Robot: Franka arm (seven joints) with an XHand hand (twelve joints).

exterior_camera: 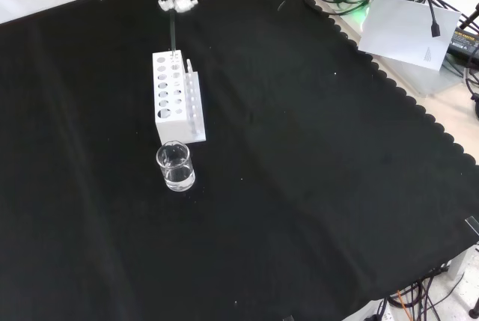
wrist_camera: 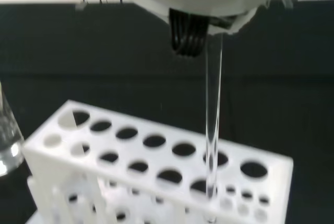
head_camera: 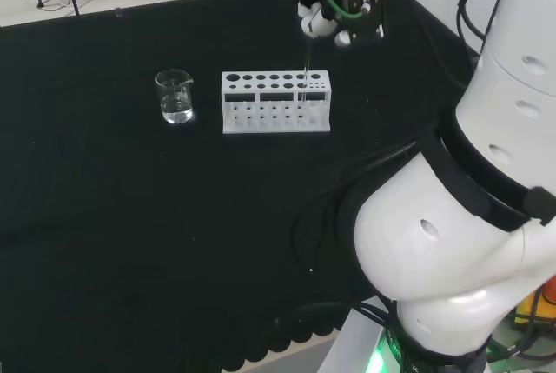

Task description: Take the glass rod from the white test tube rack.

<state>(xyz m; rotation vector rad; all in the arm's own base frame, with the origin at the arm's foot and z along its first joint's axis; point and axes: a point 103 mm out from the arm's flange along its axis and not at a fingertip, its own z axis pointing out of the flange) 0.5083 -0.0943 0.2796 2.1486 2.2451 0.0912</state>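
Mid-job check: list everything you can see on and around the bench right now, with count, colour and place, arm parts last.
test tube rack: one, white, mid-cloth; in the head view to the right of the beaker.
glass rod: one, clear, upright, lower end in a hole near one end of the rack, upper end at the hand.
beaker: one, clear glass, a little clear liquid at the bottom; in the front view just in front of the rack, apart from it.
cloth: one, black, covering the bench, scalloped edge.
sheet of paper: one, white, off the cloth at the front view's upper right.
hand: one, black and white, above the rack's right end in the head view, fingers closed on the rod's top.
arm links: white, large, at the head view's right.
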